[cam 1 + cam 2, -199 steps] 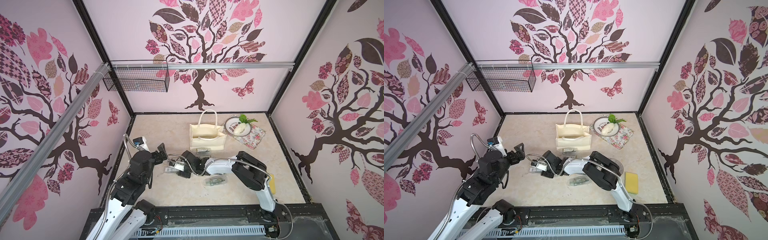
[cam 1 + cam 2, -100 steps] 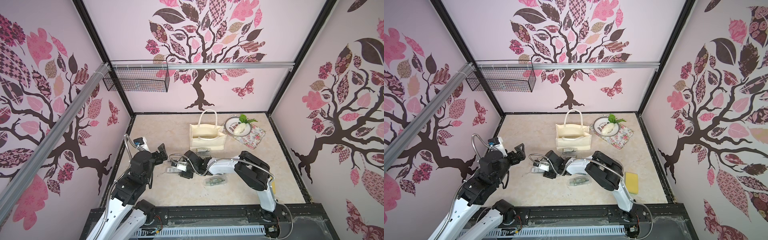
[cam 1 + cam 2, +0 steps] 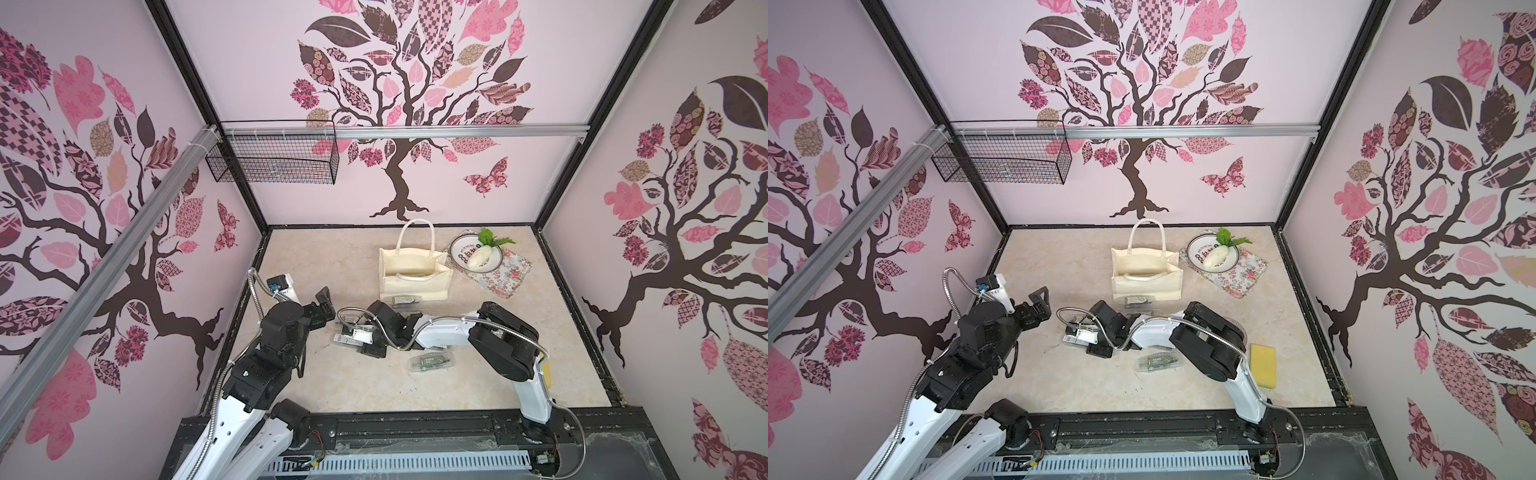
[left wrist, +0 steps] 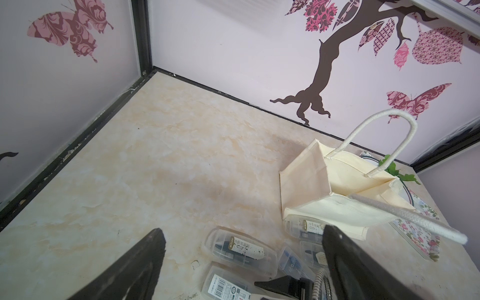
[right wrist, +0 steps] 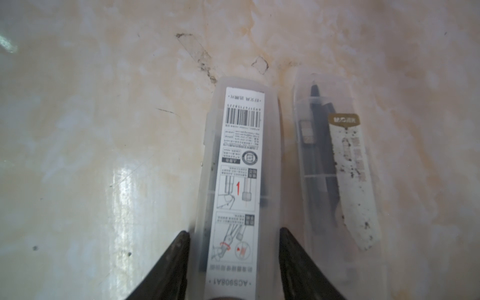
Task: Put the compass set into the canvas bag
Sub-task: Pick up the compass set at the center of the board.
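Note:
The compass set [image 5: 239, 161] is a clear plastic case with a barcode label, lying on the marble table among other cases. My right gripper [image 5: 235, 239] is shut on it, one finger pressed to each long side. In both top views that gripper [image 3: 353, 334] [image 3: 1077, 332] reaches left, low over the table, in front of the canvas bag [image 3: 415, 270] [image 3: 1146, 274]. The bag stands upright with its mouth open. My left gripper [image 3: 322, 303] [image 4: 242, 231] hovers open to the left of the cases, holding nothing.
A second case [image 5: 337, 181] lies right beside the held one. Others lie at the bag's foot [image 3: 403, 300] and nearer the front [image 3: 430, 360]. A plate with a radish [image 3: 478, 253] sits on a floral tray [image 3: 507, 278] at the back right. A yellow sponge [image 3: 1262, 359] lies behind the right arm.
The right wrist has shifted slightly to the right and towards the bag, with the jaws round the labelled case. The left arm has hardly moved and stays open.

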Robot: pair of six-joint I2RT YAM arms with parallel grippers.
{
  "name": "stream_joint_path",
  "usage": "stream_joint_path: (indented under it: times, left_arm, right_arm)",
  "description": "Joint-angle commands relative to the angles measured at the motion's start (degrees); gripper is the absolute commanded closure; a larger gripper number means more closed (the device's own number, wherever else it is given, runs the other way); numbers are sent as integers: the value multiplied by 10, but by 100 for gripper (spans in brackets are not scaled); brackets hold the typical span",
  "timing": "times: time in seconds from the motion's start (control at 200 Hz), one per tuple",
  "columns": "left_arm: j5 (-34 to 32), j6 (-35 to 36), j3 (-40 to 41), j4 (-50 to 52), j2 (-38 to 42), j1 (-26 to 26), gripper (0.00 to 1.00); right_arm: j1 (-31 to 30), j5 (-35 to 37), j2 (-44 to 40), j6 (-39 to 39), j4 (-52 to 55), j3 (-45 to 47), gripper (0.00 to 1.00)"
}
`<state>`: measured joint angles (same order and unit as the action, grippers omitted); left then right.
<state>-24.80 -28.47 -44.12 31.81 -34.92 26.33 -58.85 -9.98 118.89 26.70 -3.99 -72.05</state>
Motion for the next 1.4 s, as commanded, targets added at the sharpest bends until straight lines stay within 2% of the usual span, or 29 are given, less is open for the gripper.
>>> stream_joint_path:
  times: [0.0,0.26,0.87,1.395]
  left_arm:
    - [-3,2,14,-13,5,-1,3]
    - [-4,1,14,-13,6,-2,3]
    - [-36,-2,12,-6,23,-2,3]
    - [-34,-13,19,-3,24,-1,3]
  right_arm:
    - [-1,12,17,8,1,6,48]
    - [-1,25,-18,13,-15,24,52]
    - [5,34,-158,38,-17,43,51]
    - [121,2,-285,41,56,-43,51]
